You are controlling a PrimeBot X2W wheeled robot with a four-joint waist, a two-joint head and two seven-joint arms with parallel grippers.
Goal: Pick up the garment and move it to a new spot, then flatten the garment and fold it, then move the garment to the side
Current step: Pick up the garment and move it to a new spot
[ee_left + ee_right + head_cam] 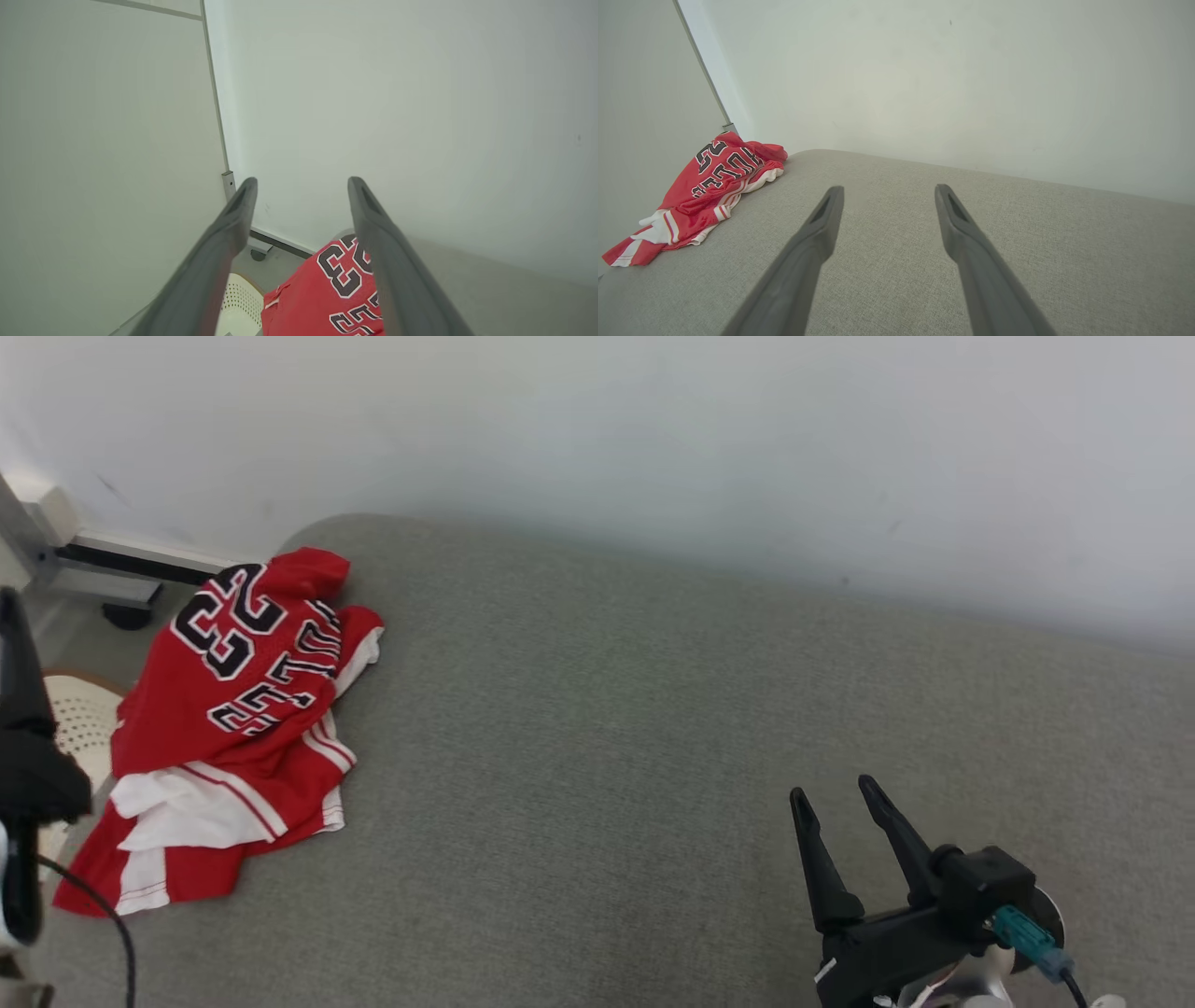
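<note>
The garment (pixel 243 709) is a red jersey with white trim and black-and-white lettering. It lies crumpled at the far left end of the grey fabric surface (pixel 653 756), its lower hem at the surface's left edge. My right gripper (pixel 833 790) hovers open and empty at the lower right, far from the garment (pixel 705 196). In the right wrist view that gripper (pixel 888 188) has its fingers spread above bare fabric. My left gripper (pixel 302 181) is open with nothing between its fingers. It sits above and just left of the garment (pixel 322 289), pointing at the wall.
A white wall runs behind the surface. A metal frame foot with a caster (pixel 121 574) stands on the floor at the upper left. A white perforated basket (pixel 79 723) sits on the floor beside the surface's left edge, close to the garment. A dark part of my left arm (pixel 23 747) fills the left border.
</note>
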